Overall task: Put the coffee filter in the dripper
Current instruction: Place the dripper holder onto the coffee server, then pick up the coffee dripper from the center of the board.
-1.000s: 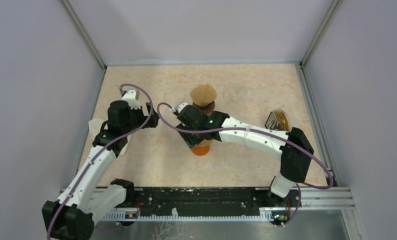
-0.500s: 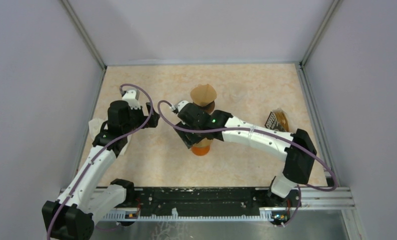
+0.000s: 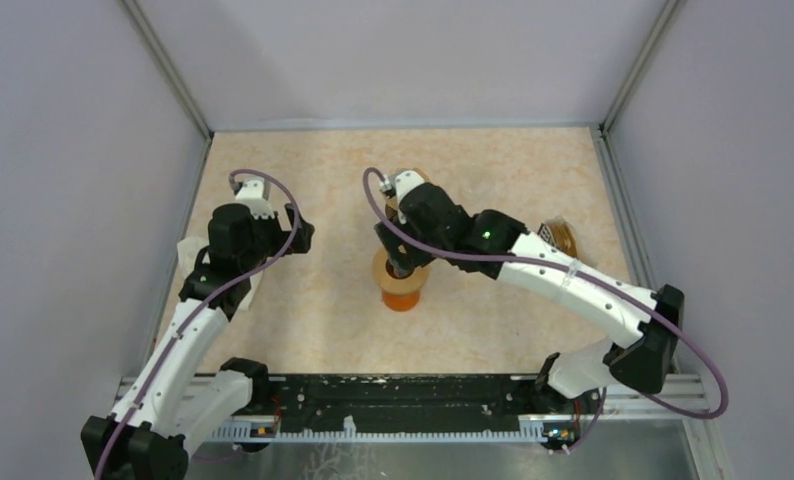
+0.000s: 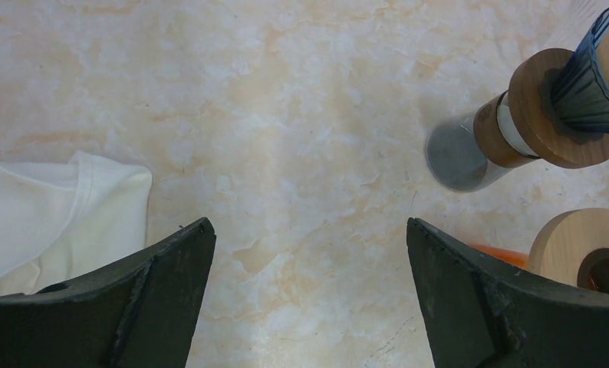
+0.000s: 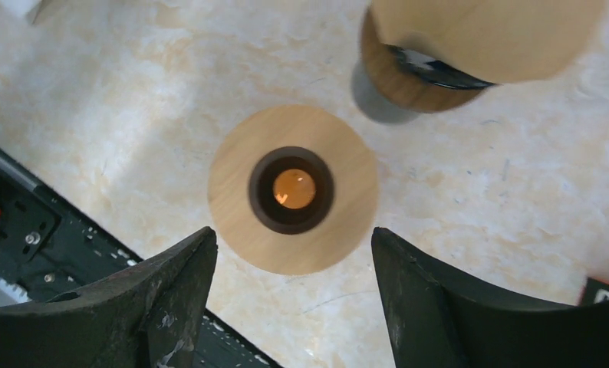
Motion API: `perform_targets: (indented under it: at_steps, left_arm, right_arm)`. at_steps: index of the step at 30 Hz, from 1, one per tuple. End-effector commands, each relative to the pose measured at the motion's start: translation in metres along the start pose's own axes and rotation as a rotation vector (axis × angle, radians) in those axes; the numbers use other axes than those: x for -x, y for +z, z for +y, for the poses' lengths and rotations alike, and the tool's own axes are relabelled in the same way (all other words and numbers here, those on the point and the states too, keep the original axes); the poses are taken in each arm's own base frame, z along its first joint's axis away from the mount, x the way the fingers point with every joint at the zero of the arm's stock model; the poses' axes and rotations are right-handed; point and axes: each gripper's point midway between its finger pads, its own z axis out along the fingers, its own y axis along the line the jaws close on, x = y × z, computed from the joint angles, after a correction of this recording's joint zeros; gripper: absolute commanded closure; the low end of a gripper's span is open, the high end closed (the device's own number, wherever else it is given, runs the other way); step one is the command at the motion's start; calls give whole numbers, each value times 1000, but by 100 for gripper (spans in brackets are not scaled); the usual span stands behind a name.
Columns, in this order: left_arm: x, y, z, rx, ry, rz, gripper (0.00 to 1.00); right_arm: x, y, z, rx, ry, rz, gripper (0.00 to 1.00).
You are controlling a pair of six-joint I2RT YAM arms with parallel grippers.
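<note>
A tan paper coffee filter (image 5: 485, 38) sits in the dark ribbed dripper (image 5: 432, 65), which has a wooden collar (image 5: 390, 77). The left wrist view shows that dripper (image 4: 585, 84) on a glass stand (image 4: 455, 157). In the top view my right wrist hides most of it. My right gripper (image 5: 292, 230) is open and empty. It hovers over a wooden disc with a hole (image 5: 294, 189) that lies on an orange cup (image 3: 401, 297), next to the dripper. My left gripper (image 4: 309, 224) is open and empty over bare table, left of the dripper.
A white cloth (image 4: 48, 222) lies at the left edge of the table (image 3: 188, 255). A brown coffee bag (image 3: 558, 237) lies at the right. A black rail (image 3: 403, 395) runs along the near edge. Grey walls enclose the table.
My right arm has swung up and toward the back, so its wrist now covers the dripper in the top view. My left arm has shifted slightly left.
</note>
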Motion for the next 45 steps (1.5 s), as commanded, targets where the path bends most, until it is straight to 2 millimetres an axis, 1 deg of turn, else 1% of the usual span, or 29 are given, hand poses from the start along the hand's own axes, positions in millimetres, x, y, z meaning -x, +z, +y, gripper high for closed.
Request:
perform_targets:
  at_steps: [1,5,6,10,13,15,19,22,26,31,35,36,37,38,41,45]
  left_arm:
    - [8,-6,9,57,-47,-26,1]
    - [11,-8,13,73,-41,-42,1]
    - [10,-8,13,73,-38,-41,1]
    - [8,-7,12,64,-25,-34,1]
    - [7,-6,12,59,-11,-35,1]
    - [6,-6,12,58,-7,-34,1]
    - [5,-6,11,50,-3,-31,1]
    - [3,-5,5,16,4,-21,1]
    - [1,-4,1,-12,17,-9,1]
    - [1,-2,0,-13,15,-1,1]
    - [-2,0,0,-17,22,13,1]
    - [-2,0,0,-18,24,17,1]
    - [-3,1,0,-21,25,21,1]
    - [-3,1,-1,-24,27,24,1]
    - [-5,2,-4,-41,32,34,1]
    - [-7,4,-6,-54,35,45,1]
  right_arm:
    - [14,-30,-43,-88,57,-88,25]
    - [18,-42,-77,-135,114,-131,21]
    - [19,-45,-91,-151,141,-143,20]
    - [24,-45,-129,-202,199,-170,19]
    - [28,-40,-155,-246,234,-181,19]
    - [29,-34,-170,-248,257,-184,19]
    - [32,-22,-205,-272,317,-205,19]
    - [33,-12,-231,-271,367,-223,19]
    - [35,8,-258,-265,423,-240,19]
    - [32,35,-293,-283,481,-240,21]
    - [25,54,-320,-304,522,-224,24]
    - [26,55,-324,-306,527,-229,25]
    - [19,68,-331,-305,541,-205,26]
    - [15,75,-335,-305,548,-197,27]
    - [11,89,-347,-306,571,-191,30]
    - [5,112,-354,-277,592,-158,35]
